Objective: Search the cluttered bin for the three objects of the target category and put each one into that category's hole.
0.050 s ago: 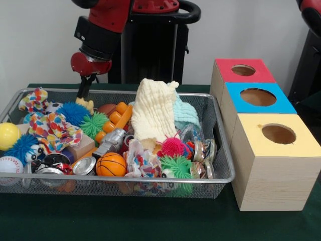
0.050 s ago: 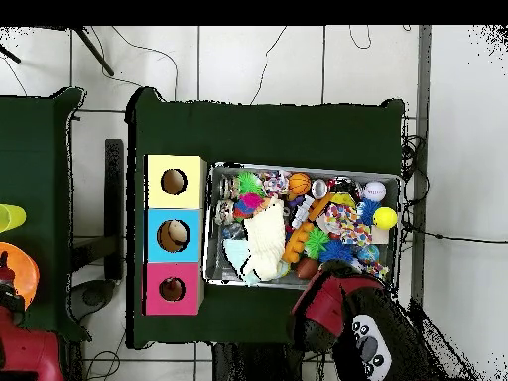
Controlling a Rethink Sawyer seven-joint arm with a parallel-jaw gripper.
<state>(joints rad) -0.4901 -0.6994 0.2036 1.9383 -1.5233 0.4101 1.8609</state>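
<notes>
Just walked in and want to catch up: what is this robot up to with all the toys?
The red robot arm is reaching into the far corner of a wire bin crammed with balls, spiky toys, cans and cloths. Its claw is down at a small yellowish object there; whether it has gripped it is unclear. Beside the bin stand three wooden boxes with holes on top: red, blue and yellow. In the overhead view, something pale seems to sit in the blue one's hole.

the front view sits close and low across from the gripper (image 1: 85, 96), facing it over the wire bin (image 1: 220, 150). the overhead view looks straight down from high, probably hiding the gripper under the arm (image 2: 342, 313); both share bin (image 2: 397, 198) and boxes (image 2: 149, 233).
</notes>
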